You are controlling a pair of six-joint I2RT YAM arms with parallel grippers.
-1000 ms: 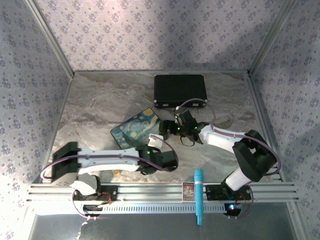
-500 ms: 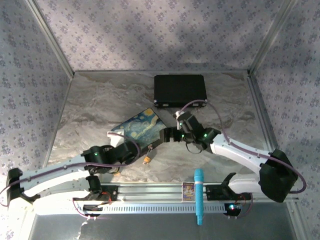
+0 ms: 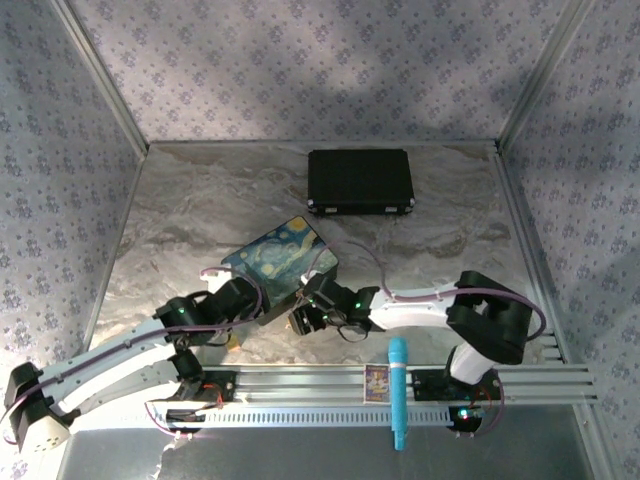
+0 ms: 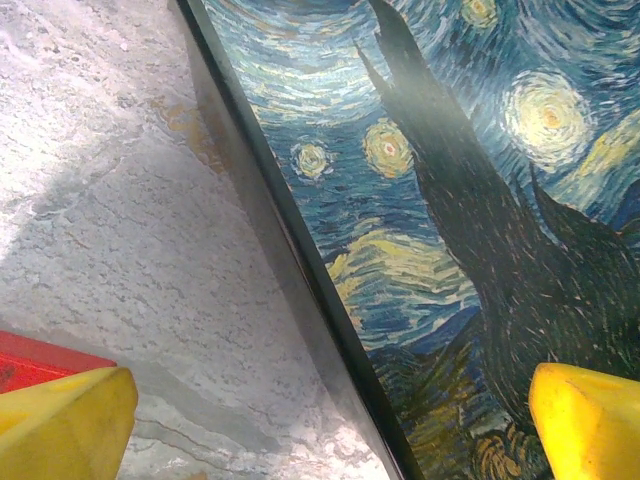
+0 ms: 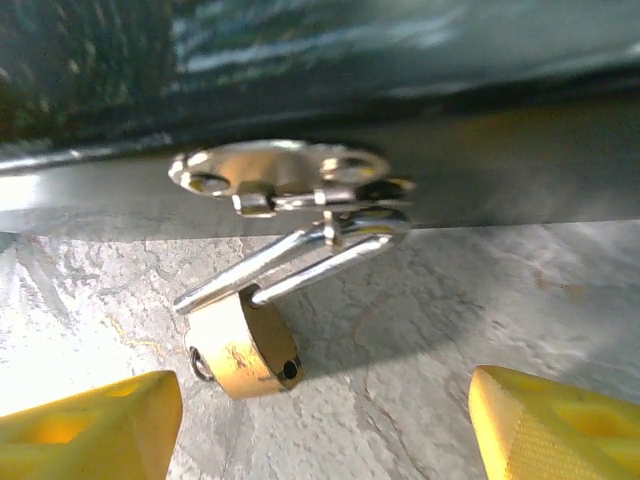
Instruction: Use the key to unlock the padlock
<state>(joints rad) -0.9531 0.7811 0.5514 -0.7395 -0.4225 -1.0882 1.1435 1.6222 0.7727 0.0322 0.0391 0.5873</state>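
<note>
Right gripper [image 5: 320, 425], fingers spread and empty, straddles the padlock [image 5: 243, 350], which lies on the table [image 5: 450, 330], hooked by its shackle to the latch [image 5: 275, 175] on the near side of the painted box [image 3: 280, 255]. Judged step: approach to grasp; next, closing squarely on the brass body, keyhole left clear.

The padlock [image 5: 243, 352] lies on the table [image 5: 450, 300], hooked through the box's [image 5: 300, 60] hasp [image 5: 270, 170].

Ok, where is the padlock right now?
In the right wrist view the padlock lies on the marble table left of centre, its shackle hooked to the metal latch of the painted box, just beyond the yellow fingers.
</note>
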